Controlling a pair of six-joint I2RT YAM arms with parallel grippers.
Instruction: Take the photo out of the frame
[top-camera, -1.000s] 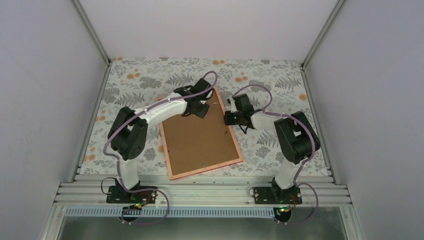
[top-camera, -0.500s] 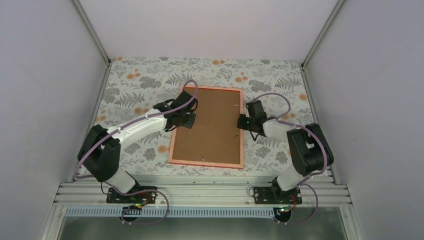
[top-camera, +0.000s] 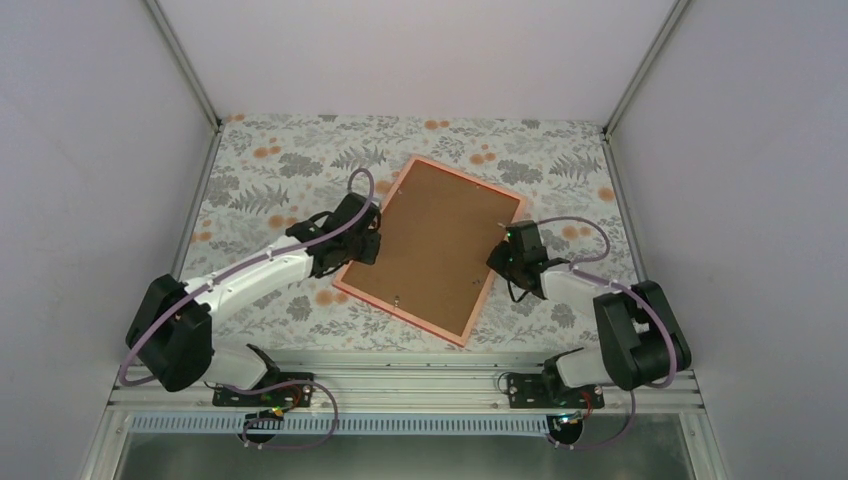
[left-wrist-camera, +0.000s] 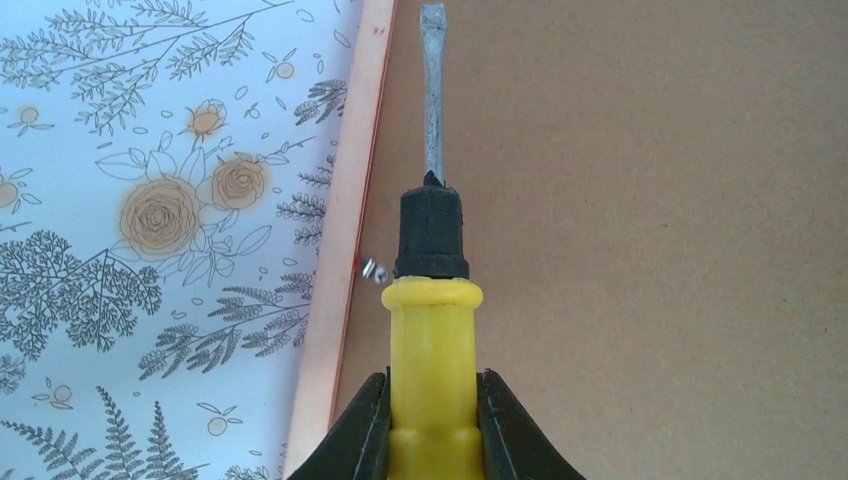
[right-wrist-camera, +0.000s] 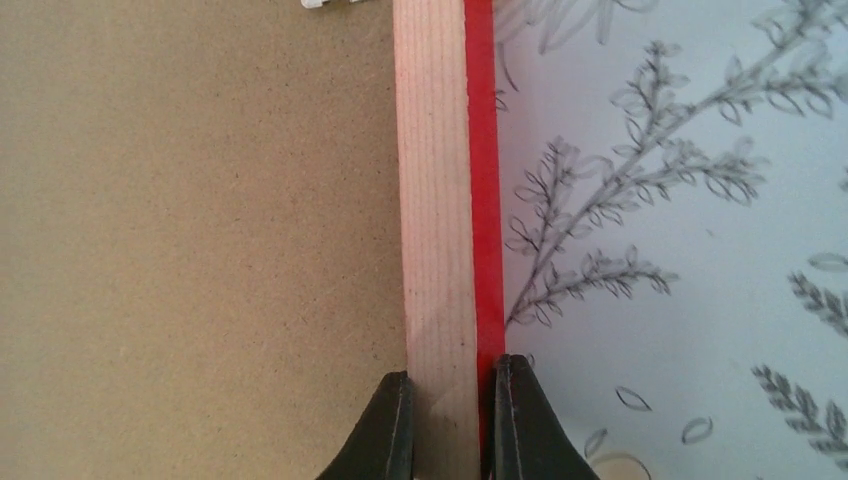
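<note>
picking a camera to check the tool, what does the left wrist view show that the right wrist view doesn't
Left wrist only: the left pincer gripping a yellow-handled screwdriver, blade over the frame, and a metal tab by the rim. Right wrist only: the right pincer shut on the rim, with its red outer edge. Both: the frame's brown back and floral tablecloth.

Brown-backed frame (top-camera: 435, 245) with red rim — white tablecloth (top-camera: 270, 160) printed with grey ferns, orange flowers; yellow-handled screwdriver (left-wrist-camera: 433, 340).
</note>
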